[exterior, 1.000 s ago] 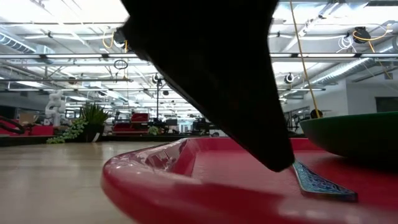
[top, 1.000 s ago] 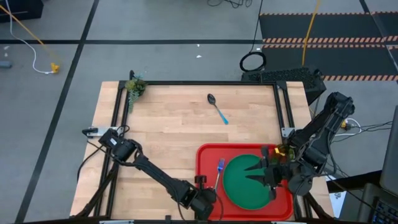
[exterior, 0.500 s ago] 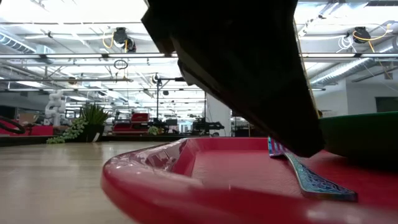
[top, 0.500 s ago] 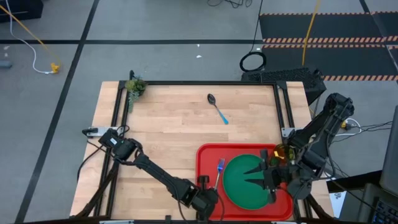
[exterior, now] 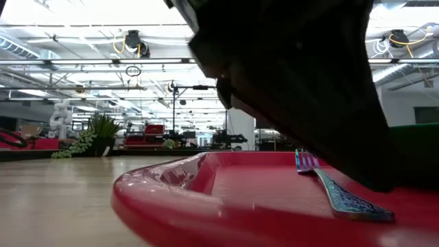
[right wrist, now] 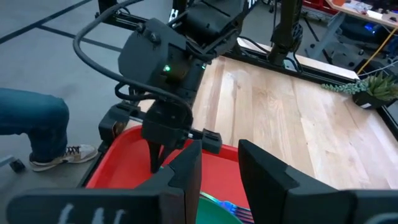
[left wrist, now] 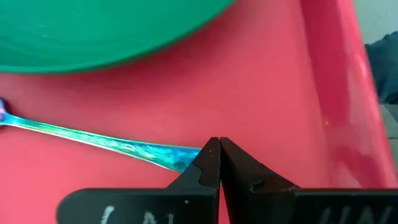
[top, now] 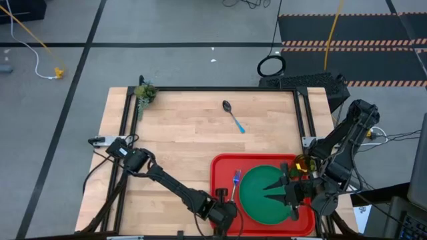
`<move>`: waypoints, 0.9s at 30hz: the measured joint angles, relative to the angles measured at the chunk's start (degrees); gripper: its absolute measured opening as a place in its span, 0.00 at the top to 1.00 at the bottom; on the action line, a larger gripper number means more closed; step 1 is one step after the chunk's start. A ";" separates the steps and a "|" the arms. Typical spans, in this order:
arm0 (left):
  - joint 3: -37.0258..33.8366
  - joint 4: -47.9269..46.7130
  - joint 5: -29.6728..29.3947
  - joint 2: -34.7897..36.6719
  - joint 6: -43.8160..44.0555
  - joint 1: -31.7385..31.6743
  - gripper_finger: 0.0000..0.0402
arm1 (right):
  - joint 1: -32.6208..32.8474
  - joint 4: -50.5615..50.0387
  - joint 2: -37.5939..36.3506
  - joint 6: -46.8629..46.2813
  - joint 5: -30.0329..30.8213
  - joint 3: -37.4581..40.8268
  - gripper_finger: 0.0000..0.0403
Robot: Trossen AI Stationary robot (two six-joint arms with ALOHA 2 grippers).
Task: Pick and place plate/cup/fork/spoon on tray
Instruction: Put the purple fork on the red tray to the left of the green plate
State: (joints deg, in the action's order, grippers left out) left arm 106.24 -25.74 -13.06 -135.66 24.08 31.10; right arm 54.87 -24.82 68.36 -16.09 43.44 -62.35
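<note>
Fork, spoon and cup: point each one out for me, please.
fork [top: 235, 180]: high view, mid-handle, lying on the red tray beside the plate.
spoon [top: 234, 119]: high view, mid-handle, on the bare wooden table.
cup [top: 301, 163]: high view, rim, at the tray's right edge by the right arm.

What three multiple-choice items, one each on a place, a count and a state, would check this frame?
1. Where does the spoon lie?
A. on the tray
B. on the bare table, far from the tray
C. on the plate

2. How many task items lie flat on the tray?
A. two
B. none
C. four

3. How are the left gripper's fingers?
A. wide open
B. shut on the cup
C. shut, at the fork's handle end

Answers:
1 B: the high view shows it on wood.
2 A: the plate and fork.
3 C: the left wrist view shows the tips together.
</note>
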 joint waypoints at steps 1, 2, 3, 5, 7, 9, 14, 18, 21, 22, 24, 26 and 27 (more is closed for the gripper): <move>0.00 0.03 -0.01 0.00 0.02 -0.24 0.99 | 0.00 0.00 0.00 0.06 0.00 0.00 0.75; 0.00 0.14 -0.02 0.00 0.02 -0.39 0.99 | 0.00 0.04 0.00 0.06 0.00 0.00 0.75; 0.00 0.11 -0.02 0.00 0.04 -0.60 0.99 | 0.00 0.08 0.00 0.06 0.00 0.00 0.75; 0.03 0.01 -0.02 -0.49 0.14 -0.89 0.99 | 0.00 0.15 0.00 0.06 0.00 0.00 0.75; 0.04 0.15 -0.02 -1.08 0.17 -0.99 0.98 | 0.00 0.17 0.00 0.05 0.00 0.00 0.75; 0.09 0.63 0.67 -1.63 0.28 -1.10 0.98 | 0.01 0.18 0.00 0.03 0.00 0.00 0.75; 0.13 0.84 0.78 -1.78 0.42 -1.14 0.98 | 0.00 0.20 0.00 0.03 0.00 0.00 0.75; 0.10 2.16 0.13 -1.89 -0.47 -1.26 0.98 | 0.00 0.20 0.00 0.03 0.00 0.00 0.75; 0.07 3.63 0.42 -2.00 -0.39 -1.64 0.98 | 0.00 0.20 0.00 0.03 0.00 0.00 0.75; 0.07 3.84 0.41 -2.01 -0.39 -1.72 0.98 | 0.00 0.20 0.00 -0.01 0.00 0.00 0.75; 0.02 3.53 -0.22 -1.50 -0.60 -1.73 0.98 | 0.00 0.18 0.00 -0.12 0.00 0.00 0.75; -0.02 3.10 -0.71 -0.36 -1.06 -1.54 0.98 | 0.00 0.17 0.00 -0.13 0.00 0.00 0.75; -0.02 2.29 -0.76 0.50 -1.22 -1.45 0.98 | 0.00 0.17 0.00 -0.14 0.00 0.00 0.75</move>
State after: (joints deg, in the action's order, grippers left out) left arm 106.21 -23.45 -13.82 -135.16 22.86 29.65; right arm 54.87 -24.64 68.36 -16.22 43.44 -62.35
